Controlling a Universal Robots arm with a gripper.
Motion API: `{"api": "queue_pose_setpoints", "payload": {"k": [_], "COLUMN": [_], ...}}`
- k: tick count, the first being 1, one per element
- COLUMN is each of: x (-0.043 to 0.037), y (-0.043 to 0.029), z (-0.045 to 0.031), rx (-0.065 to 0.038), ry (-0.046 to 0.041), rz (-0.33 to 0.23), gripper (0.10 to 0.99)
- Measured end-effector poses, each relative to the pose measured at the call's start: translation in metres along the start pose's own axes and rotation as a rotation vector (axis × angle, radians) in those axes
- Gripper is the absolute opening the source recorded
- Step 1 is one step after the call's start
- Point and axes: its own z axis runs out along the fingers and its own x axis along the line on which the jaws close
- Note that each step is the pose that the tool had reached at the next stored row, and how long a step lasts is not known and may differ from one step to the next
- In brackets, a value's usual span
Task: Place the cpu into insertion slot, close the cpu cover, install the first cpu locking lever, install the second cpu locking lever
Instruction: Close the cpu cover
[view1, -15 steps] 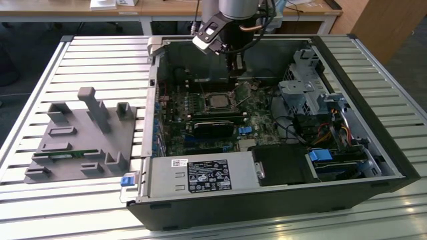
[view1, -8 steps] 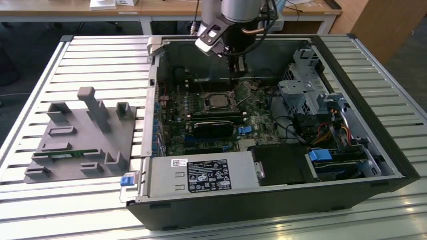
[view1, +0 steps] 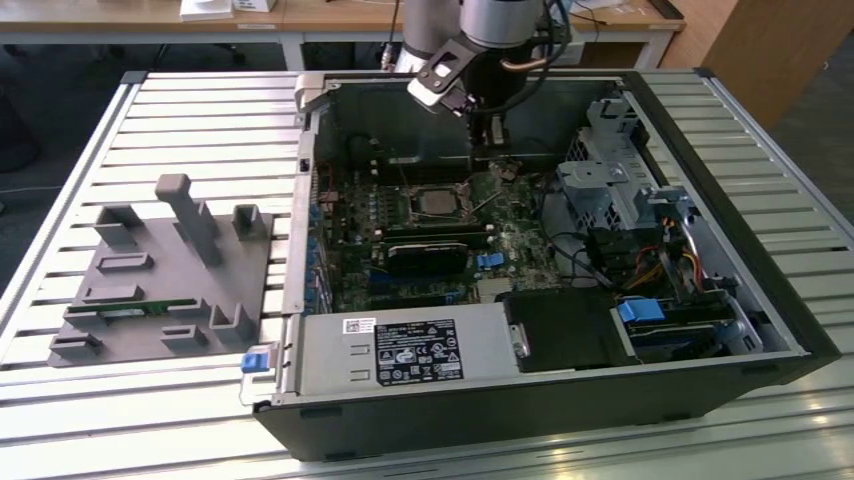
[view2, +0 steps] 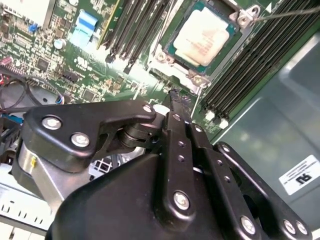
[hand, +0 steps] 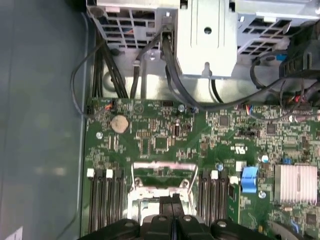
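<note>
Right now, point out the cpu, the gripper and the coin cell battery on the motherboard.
cpu (view2: 206, 36): second wrist view, middle of its silver-grey metal top.
gripper (view2: 175, 96): second wrist view, between its black fingertips.
coin cell battery (hand: 120, 123): first wrist view, centre of its round face.

Arm (view1: 497, 20) upright, wrist (view1: 443, 72) pointing down; pincer (view1: 489, 145) closed tight, tips touching.

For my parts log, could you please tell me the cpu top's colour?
The cpu is pale silver-grey, clearest in the second wrist view.
</note>
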Motion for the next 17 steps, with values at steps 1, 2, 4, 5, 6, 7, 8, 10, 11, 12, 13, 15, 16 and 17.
{"api": "queue_pose_setpoints", "payload": {"k": [1,2,4,5,6,7,8,10,11,12,13,15,16,17], "x": [0.0000,0.0000,0.0000,0.0000,0.0000,0.0000,-0.0001,-0.0001,-0.0001,-0.0001,-0.0001,-0.0001,-0.0001,-0.0001], "y": [0.0010,0.0021,0.0047,0.0063,0.0081,0.0095,0.0105,0.0123,0.0134,0.0147,0.0162,0.0196,0.0214,0.0232], "z": [0.0003,0.0005,0.0010,0.0014,0.0018,0.0022,0.0027,0.0034,0.0037,0.0039,0.0041,0.0045,0.0046,0.0048], "rx": [0.000,0.000,0.000,0.000,0.000,0.000,0.001,0.001,0.001,0.001,0.001,0.001,0.001,0.001], "ry": [0.0000,-0.0001,0.0000,0.0002,0.0001,0.0001,0.0001,0.0000,0.0000,-0.0001,-0.0001,0.0000,0.0001,0.0002], "rz": [0.000,0.000,0.000,-0.001,-0.001,-0.001,-0.001,-0.001,-0.001,-0.001,-0.001,-0.001,-0.001,-0.001], "gripper": [0.106,0.106,0.106,0.106,0.106,0.106,0.106,0.106,0.106,0.106,0.106,0.106,0.106,0.106]}}
